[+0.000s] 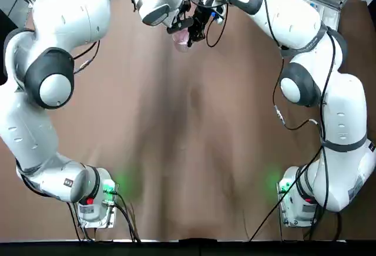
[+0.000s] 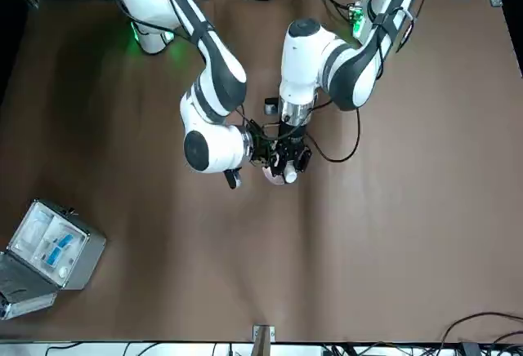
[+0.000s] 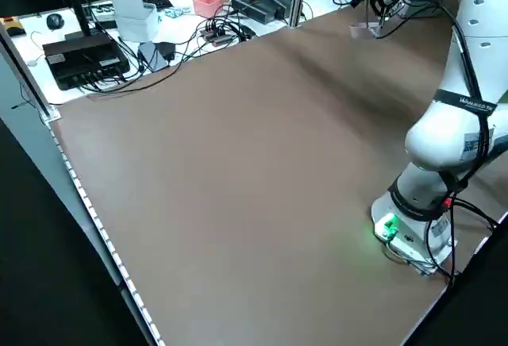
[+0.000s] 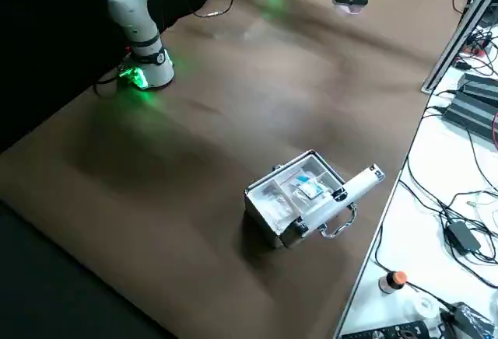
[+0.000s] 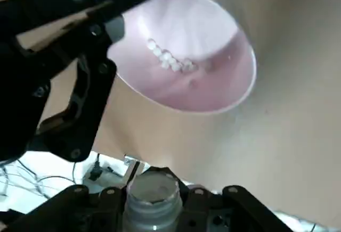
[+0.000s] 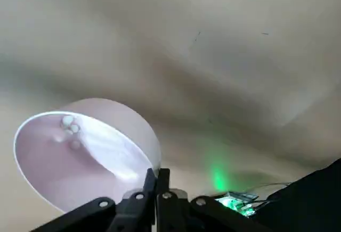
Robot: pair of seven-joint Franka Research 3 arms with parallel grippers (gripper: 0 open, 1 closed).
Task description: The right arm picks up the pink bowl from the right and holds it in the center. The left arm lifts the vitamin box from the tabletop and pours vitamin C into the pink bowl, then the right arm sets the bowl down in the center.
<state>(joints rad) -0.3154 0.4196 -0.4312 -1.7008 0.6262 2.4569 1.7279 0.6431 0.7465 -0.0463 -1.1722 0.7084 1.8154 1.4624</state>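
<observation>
The pink bowl [image 5: 186, 56] hangs tilted above the table's far centre, with several small white tablets [image 5: 168, 59] lying inside. My right gripper [image 6: 157, 176] is shut on its rim; the bowl [image 6: 80, 157] fills the lower part of the right wrist view. My left gripper [image 2: 288, 160] points down right beside the bowl [image 2: 278, 176] and is shut on the vitamin box [image 5: 153, 187], a small white container whose open mouth faces the bowl. In the top view the bowl [image 1: 182, 37] shows just under both wrists.
A grey hinged case [image 2: 49, 246] with blue-white contents lies open near the table's far edge on my right side, also visible as the case [image 4: 299, 199] in the right side view. Cables and equipment sit on the benches beyond the table edges.
</observation>
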